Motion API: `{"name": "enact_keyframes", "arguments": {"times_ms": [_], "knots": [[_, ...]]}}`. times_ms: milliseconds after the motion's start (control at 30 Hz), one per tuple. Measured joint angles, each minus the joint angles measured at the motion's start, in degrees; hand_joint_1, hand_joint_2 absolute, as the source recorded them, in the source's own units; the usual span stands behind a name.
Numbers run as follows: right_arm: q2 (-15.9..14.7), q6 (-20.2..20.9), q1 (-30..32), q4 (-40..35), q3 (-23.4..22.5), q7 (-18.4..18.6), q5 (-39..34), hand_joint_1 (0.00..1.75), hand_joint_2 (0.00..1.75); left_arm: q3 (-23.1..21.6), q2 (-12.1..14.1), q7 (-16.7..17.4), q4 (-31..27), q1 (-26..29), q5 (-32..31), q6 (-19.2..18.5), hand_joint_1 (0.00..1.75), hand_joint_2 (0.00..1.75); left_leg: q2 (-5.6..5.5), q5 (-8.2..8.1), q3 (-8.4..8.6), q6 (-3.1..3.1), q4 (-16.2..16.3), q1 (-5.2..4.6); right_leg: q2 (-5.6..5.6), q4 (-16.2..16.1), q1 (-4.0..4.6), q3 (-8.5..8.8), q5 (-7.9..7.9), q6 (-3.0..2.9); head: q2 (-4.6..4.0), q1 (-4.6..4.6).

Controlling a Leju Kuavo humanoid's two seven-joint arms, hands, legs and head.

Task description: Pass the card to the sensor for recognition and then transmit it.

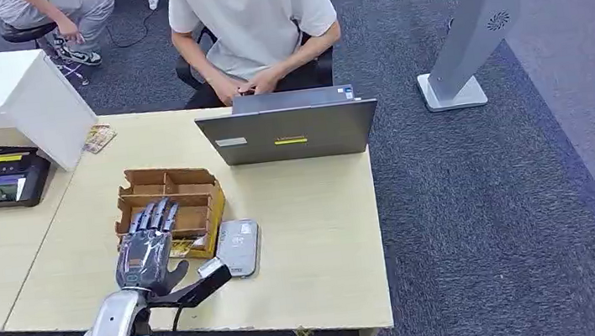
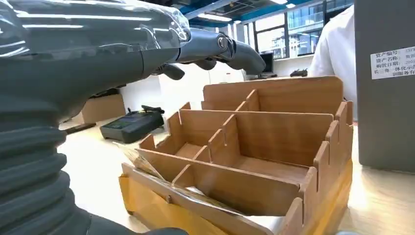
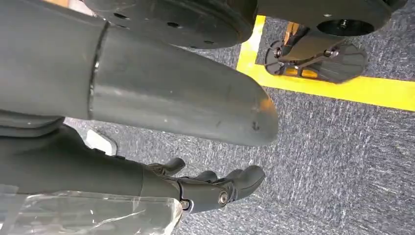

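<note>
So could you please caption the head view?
Left hand open above the box, beside the sensor.

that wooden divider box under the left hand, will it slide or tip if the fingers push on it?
The wooden divider box looks like thin slotted panels, so probably light and apt to slide on the smooth table. It is low and wide, so tipping seems unlikely. The left hand hovers over it with fingers spread; a snagged divider might flex or pop loose.

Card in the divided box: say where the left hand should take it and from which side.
Probably the card's raised edge, which leans up out of the wooden box's compartment nearest the robot. Bring the left hand down from above, since the compartment walls seem to block its lower part.
</note>
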Motion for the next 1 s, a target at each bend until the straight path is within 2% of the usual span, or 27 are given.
{"name": "enact_keyframes", "arguments": {"times_ms": [733,767,1000], "knots": [[0.0,0.4,0.0,0.0,0.0,0.1,0.1,0.0,0.0,0.4,0.2,0.0,0.0,0.0,0.3,-0.2,0.0,1.75,0.0,0.0,0.0,0.0,0.0,0.0,0.0,0.0,0.0,0.0,0.0,0.0,0.0,0.02],[0.0,0.4,0.0,0.0,0.0,0.1,0.1,0.0,0.0,0.4,0.2,0.0,0.0,0.0,0.3,-0.2,1.75,1.75,0.0,0.0,0.0,0.0,0.0,0.0,0.0,0.0,0.0,0.0,0.0,0.0,0.0,0.02],[-0.1,1.2,0.0,0.0,0.0,0.1,0.5,0.0,0.0,0.8,0.7,-0.1,0.1,0.0,1.5,-2.3,1.75,1.75,0.0,0.0,0.0,0.0,0.0,0.0,0.0,0.0,0.0,0.0,0.0,0.0,0.0,0.0]]}}
